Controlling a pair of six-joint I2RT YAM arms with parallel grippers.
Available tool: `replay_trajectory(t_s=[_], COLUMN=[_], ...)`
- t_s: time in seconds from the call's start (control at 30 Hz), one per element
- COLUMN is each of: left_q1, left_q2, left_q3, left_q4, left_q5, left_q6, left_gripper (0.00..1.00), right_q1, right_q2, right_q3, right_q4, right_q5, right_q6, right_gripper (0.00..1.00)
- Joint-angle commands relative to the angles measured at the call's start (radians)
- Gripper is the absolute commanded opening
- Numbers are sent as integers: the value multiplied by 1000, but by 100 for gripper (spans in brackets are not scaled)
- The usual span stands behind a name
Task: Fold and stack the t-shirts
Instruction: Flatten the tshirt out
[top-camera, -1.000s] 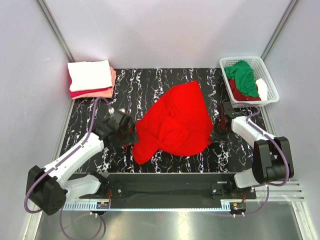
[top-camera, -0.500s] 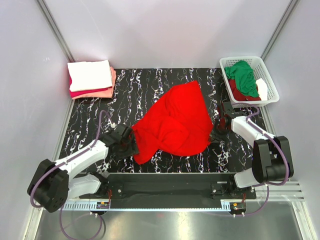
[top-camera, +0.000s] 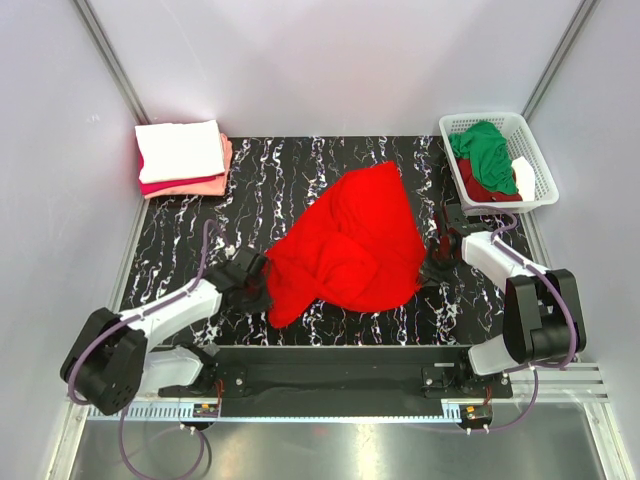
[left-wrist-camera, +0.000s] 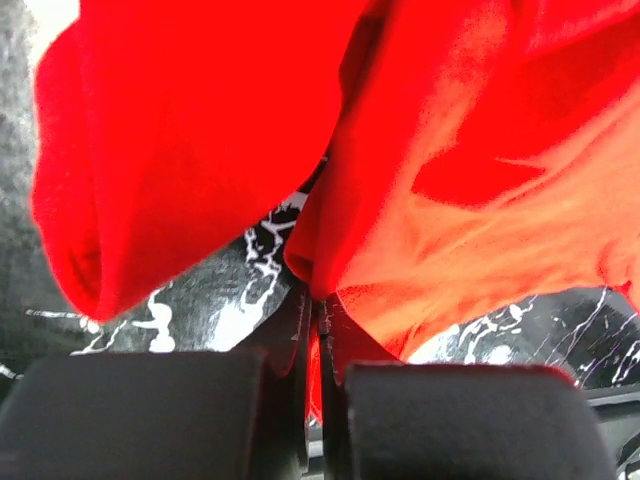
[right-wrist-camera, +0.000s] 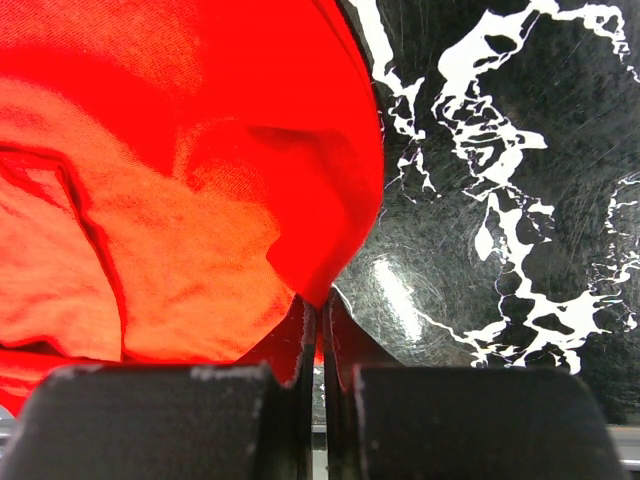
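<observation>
A bright red t-shirt (top-camera: 350, 245) lies crumpled in the middle of the black marbled table (top-camera: 190, 235). My left gripper (top-camera: 262, 287) sits at its left edge, shut on a fold of the red cloth (left-wrist-camera: 330, 240). On the shirt's right edge my right gripper (top-camera: 430, 268) is shut on the red cloth too (right-wrist-camera: 320, 250). Folded white (top-camera: 178, 148), crimson and salmon pink t-shirts lie stacked at the back left. A green t-shirt (top-camera: 485, 150) and a dark red one (top-camera: 488, 188) lie in the basket.
The white lattice basket (top-camera: 540, 165) stands at the table's back right corner. Grey walls close in the table on three sides. A black rail (top-camera: 330, 365) with both arm bases runs along the near edge.
My left arm moved down and right to the shirt's left edge, and its gripper closed on the red cloth. The right arm has not moved.
</observation>
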Motion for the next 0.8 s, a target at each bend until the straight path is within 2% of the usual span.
replay_trajectory(t_s=[0.0,0.17,0.2,0.4,0.43,0.57,0.63,0.77], left_q1=[-3,-3,-4,-3,-3,-3,-3,-3], left_q2=[-88,-224,-256,-296,-296,-317,-351,-393], left_q3=[64,245,324,635,723,903,984,1138], left_q4=[-84,-317,-392,-651,-675,-722,-700,-653], left_q5=[-28,-109,-123,-211,-231,-255,-268,-264], left_q6=[11,38,56,167,184,273,328,455], left_gripper=[0,0,0,0,0,0,0,0], right_q1=[-1,-3,-3,-1,-1,-3,-1,-1], right_q2=[-4,-93,-118,-331,-361,-590,-703,-826], right_q3=[26,75,109,283,302,376,402,472], right_q4=[-1,-70,-105,-208,-211,-194,-164,-162], right_q5=[-20,-13,-10,-16,-22,-19,1,50], right_q6=[-20,-16,-13,-6,-13,-35,-37,-42], right_gripper=[0,0,0,0,0,0,0,0])
